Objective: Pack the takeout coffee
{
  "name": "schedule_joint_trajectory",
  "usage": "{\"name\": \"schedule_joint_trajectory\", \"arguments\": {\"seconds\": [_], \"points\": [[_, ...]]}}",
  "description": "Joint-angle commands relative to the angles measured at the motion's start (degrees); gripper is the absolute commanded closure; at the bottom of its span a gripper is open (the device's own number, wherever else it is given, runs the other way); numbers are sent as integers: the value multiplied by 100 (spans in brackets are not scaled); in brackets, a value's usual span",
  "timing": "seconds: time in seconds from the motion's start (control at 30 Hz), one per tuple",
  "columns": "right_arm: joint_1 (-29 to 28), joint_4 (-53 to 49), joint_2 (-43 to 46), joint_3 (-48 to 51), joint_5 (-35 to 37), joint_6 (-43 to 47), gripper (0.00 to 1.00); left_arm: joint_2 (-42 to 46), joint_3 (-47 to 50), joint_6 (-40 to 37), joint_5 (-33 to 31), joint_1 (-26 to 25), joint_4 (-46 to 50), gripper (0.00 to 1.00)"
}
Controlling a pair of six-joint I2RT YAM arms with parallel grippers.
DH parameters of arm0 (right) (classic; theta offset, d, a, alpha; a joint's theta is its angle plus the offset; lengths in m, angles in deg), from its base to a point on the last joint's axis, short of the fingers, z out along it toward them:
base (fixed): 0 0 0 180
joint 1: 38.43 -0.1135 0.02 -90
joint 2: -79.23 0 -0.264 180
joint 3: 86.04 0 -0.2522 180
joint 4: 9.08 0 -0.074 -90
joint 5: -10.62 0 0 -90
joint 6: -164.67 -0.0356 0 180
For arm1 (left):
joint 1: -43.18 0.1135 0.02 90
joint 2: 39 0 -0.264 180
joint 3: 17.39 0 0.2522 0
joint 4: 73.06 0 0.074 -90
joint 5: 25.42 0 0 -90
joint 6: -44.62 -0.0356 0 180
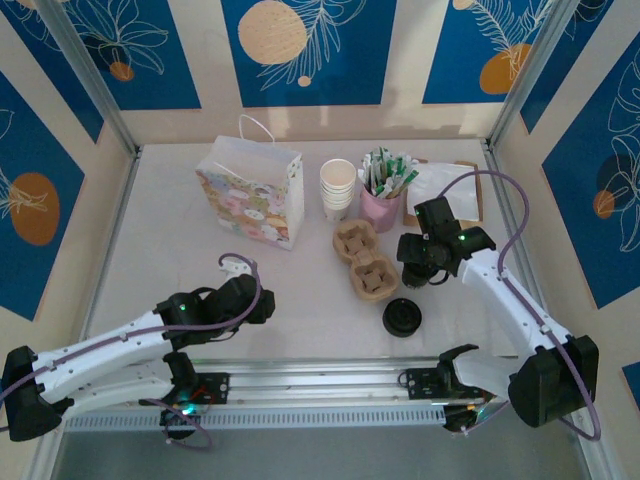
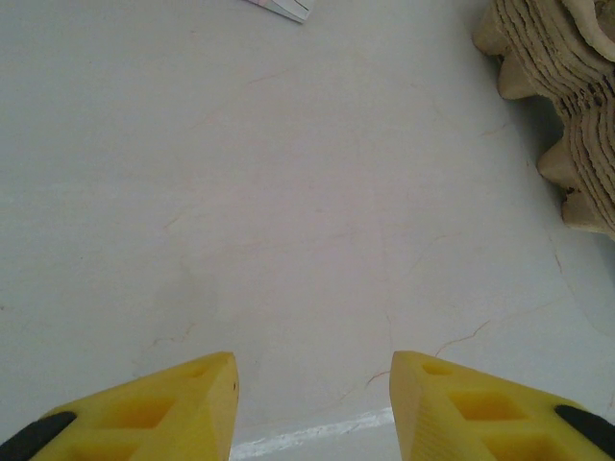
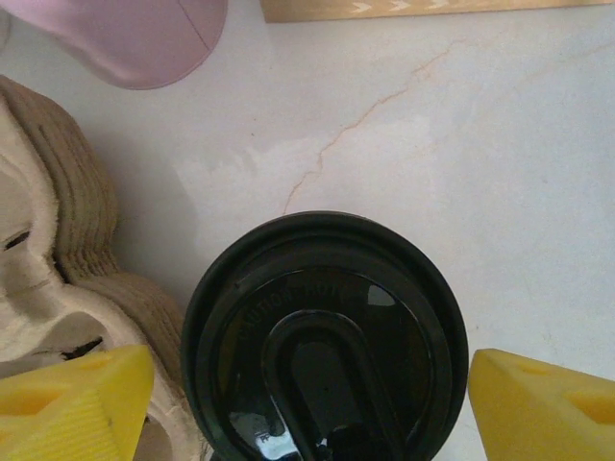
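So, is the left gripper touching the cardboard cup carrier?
Apart. The left wrist view shows bare table between the left gripper and the cup carrier.

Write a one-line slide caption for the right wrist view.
Right gripper, jaws open, straddles a black lid beside a cardboard cup carrier and a pink cup.

Bare table (image 1: pixel 150 240) left of carriers (image 1: pixel 362 258)

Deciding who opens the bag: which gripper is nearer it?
Left. The left gripper sits just in front of the bag; the right gripper is beyond the carrier.
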State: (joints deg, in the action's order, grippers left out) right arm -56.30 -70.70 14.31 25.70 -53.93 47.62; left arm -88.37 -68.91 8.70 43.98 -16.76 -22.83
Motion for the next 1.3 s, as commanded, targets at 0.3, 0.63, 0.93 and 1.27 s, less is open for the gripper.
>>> {"name": "schedule_joint_trajectory", "arguments": {"seconds": [0.3, 0.63, 0.93, 1.27], "points": [[-788, 309, 1015, -459, -1646, 1280, 33, 382, -279, -65, -573, -54, 558, 56], [-1604, -241, -685, -1086, -1030, 1395, 50, 411, -262, 4, -364, -61, 603, 54], [-1514, 247, -1667, -1183, -1122, 1571, 49, 287, -228, 14, -167, -61, 519, 53], [-1518, 288, -2229, -1344, -872, 1538, 49, 265, -188, 13, -111, -61, 440, 53]]}}
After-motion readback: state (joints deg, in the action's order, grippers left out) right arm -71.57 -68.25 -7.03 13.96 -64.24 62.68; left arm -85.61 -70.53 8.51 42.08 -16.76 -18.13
